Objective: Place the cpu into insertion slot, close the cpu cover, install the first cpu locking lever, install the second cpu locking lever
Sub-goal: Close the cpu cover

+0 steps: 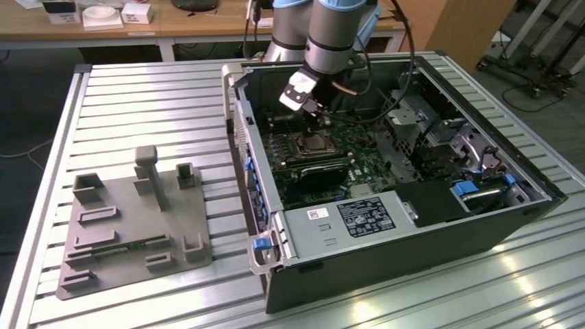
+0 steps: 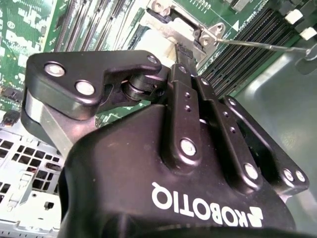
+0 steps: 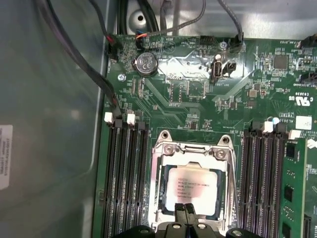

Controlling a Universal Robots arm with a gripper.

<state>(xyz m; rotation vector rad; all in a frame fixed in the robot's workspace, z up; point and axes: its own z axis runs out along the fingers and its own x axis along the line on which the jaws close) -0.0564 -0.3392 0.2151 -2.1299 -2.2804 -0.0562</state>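
Observation:
In the first wrist view the pale square cpu (image 3: 192, 186) lies flat in the insertion slot (image 1: 316, 144), and the silvery cpu cover (image 3: 193, 149) frames it on all sides. My gripper (image 3: 185, 214) is shut, its two black fingertips pressed together right at the edge of the cpu and cover. In the exterior view the gripper (image 1: 316, 118) reaches down into the open black computer case (image 1: 512, 205), just above the socket. In the second wrist view the gripper (image 2: 184, 49) points at the socket's hinge, and a thin silvery locking lever (image 2: 262, 45) sticks out sideways from it.
Long black memory slots (image 3: 124, 178) (image 3: 265, 168) flank the socket. A coin battery (image 3: 146, 63) and black cables (image 3: 74, 54) lie beyond it. A power supply box (image 1: 366, 218) sits inside the case. A grey fixture block (image 1: 133, 226) stands on the slatted table at the exterior view's left.

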